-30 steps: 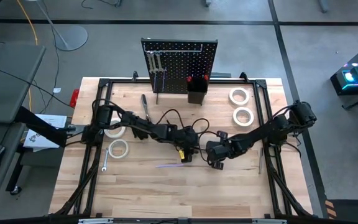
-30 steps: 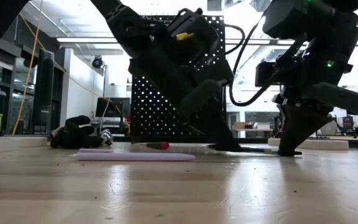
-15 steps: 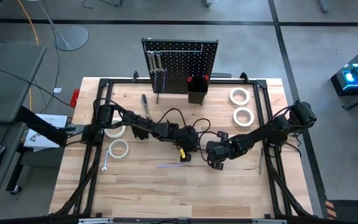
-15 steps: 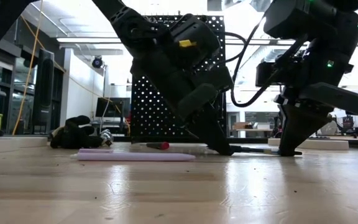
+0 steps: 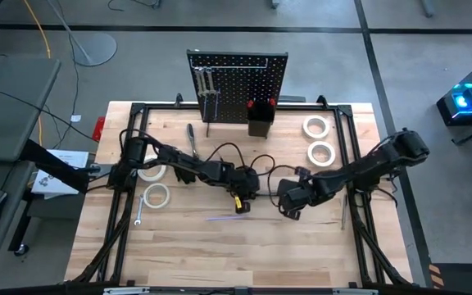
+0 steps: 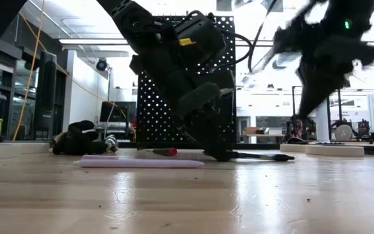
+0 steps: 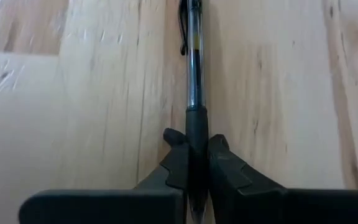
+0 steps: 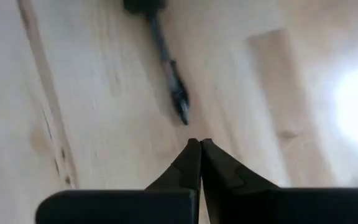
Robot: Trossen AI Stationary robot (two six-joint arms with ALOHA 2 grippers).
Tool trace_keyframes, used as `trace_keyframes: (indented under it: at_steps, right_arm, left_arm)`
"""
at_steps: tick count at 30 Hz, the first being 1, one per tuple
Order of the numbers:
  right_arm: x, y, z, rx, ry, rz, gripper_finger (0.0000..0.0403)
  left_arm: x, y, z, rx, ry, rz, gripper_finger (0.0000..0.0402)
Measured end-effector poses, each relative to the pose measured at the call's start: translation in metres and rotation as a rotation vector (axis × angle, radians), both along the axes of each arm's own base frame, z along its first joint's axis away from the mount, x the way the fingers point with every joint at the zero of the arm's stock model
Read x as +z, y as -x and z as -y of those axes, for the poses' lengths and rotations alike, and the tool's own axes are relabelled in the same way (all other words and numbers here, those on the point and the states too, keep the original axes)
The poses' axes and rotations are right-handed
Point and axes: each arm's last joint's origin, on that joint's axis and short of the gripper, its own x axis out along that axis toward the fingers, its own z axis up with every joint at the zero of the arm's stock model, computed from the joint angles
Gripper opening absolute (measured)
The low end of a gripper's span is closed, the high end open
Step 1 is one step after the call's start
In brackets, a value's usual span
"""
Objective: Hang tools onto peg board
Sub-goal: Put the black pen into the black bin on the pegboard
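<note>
A slim pen-like tool (image 7: pixel 193 68) with a black grip and a clear barrel lies on the wooden table near its middle. My left gripper (image 7: pixel 196 168) is shut on it, and the low view shows that gripper (image 6: pixel 216 153) down at the table. My right gripper (image 8: pixel 199 144) is shut with nothing in it and hangs above the table (image 6: pixel 302 107), right of the tool's free end (image 6: pixel 281 157). The peg board (image 5: pixel 236 82) stands upright at the far edge, with silver wrenches (image 5: pixel 206 86) hanging from it. My left gripper pinches the tool's black grip section (image 7: pixel 196 124) between its two fingers. The fingers slant down from above, and the clear barrel runs straight on beyond their tips. The tool lies flat on the table, its free end (image 6: pixel 281 157) pointing toward the right arm.
White tape rolls lie at the far right (image 5: pixel 315 126) (image 5: pixel 321 152) and at the left (image 5: pixel 156 195). A purple stick (image 6: pixel 141 163) and a red-handled screwdriver (image 6: pixel 164 152) lie near the middle. A black bin (image 5: pixel 259 123) sits on the peg board. A wrench (image 5: pixel 138 211) lies at the left.
My right gripper has risen from the table at the slim tool's free end and now hangs well above it, still shut. The tool has stayed flat on the table. My left gripper has tipped a little while staying low at the tool.
</note>
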Motion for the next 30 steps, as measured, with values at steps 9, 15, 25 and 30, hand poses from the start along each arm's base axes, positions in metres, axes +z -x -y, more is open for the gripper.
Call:
trace_keyframes:
  at_steps: [9,15,25,30]
  right_arm:
    - [0.034,0.019,0.003,-0.171,0.006,0.099,0.0000]
    - [0.034,0.019,-0.006,-0.229,-0.033,0.155,0.0000]
    - [0.041,0.023,-0.008,-0.265,-0.048,0.214,0.0000]
    - [0.064,0.036,0.002,-0.376,-0.025,0.374,0.0000]
  left_arm:
    - [0.026,0.007,-0.001,0.005,-0.011,0.020,0.0022]
    - [0.046,0.007,0.000,-0.011,-0.018,0.084,0.0022]
    - [0.105,0.030,-0.001,0.008,-0.071,0.142,0.0022]
    - [0.167,0.056,-0.012,0.099,-0.124,0.299,0.0022]
